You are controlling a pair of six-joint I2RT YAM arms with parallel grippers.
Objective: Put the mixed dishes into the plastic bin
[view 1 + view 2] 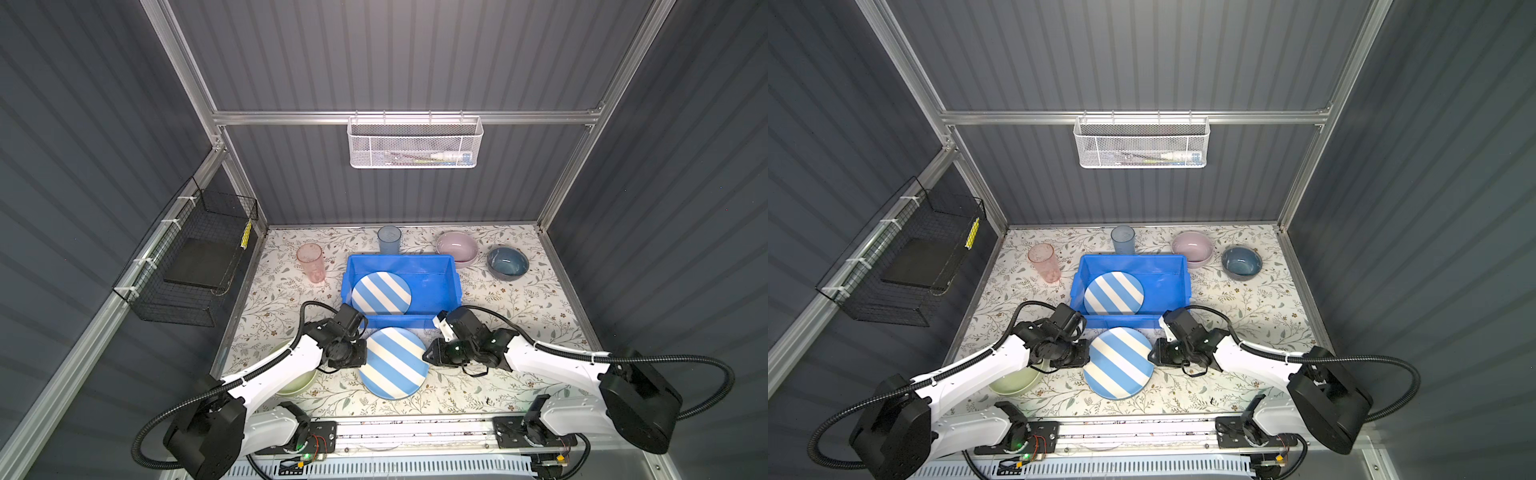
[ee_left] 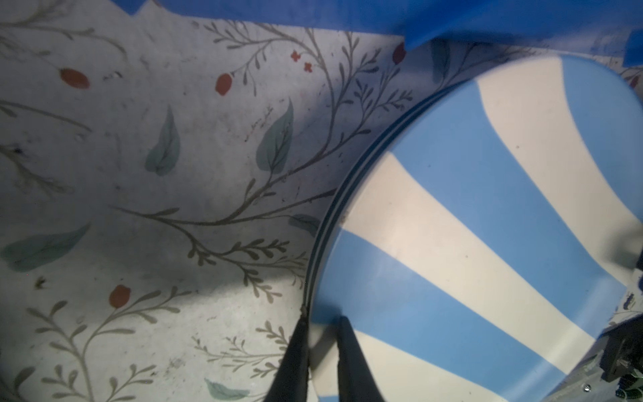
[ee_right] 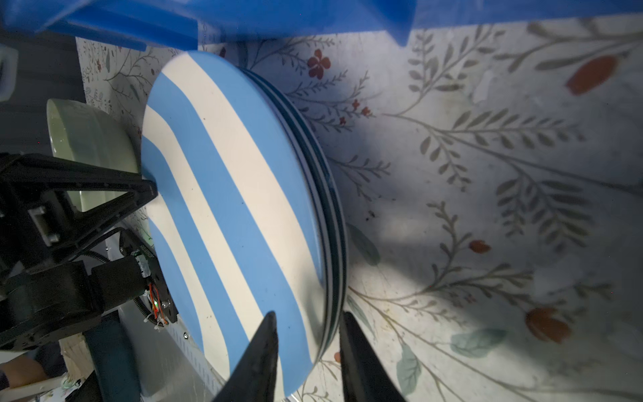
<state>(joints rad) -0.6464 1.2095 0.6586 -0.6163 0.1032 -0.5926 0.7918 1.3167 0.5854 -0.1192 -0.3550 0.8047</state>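
stack [image 1: 392, 363] [image 1: 1118, 362] of plates, blue-white striped one on top, sits right between the two tools, just short of the bin's near wall.

left tool [image 1: 363, 359] [image 2: 322, 318] is clenched on the stack [image 2: 487, 243] rim. One finger [image 2: 348, 355] is on the striped top, the other at the rim's outer edge, and the rim fills the thin gap. Can't tell which plates of the stack it has.

right tool [image 1: 424, 357] [image 3: 308, 315] straddles the opposite rim. One finger [image 3: 257, 358] is over the striped top, the other outside the rim, jaws wider apart. Gripping or only around it: can't tell. Stack resting or lifted off the surface [image 1: 519, 307]: can't tell.

- Just beyond both tools: blue bin [image 1: 436, 286] [image 1: 1167, 286], with a striped plate [image 1: 381, 294] [image 1: 1113, 293] lying in it on the left tool's side.
- Behind left tool, under its arm: green bowl [image 1: 299, 382] [image 3: 90, 139], partly hidden, just beside the stack.
- Past the bin, off its far-left corner: pink tumbler [image 1: 311, 262], upright.
- Just behind the bin's far wall: blue tumbler [image 1: 389, 240], upright.
- By the bin's far-right corner: pink bowl [image 1: 457, 248].
- Right of the pink bowl, apart: dark-blue bowl [image 1: 507, 262].
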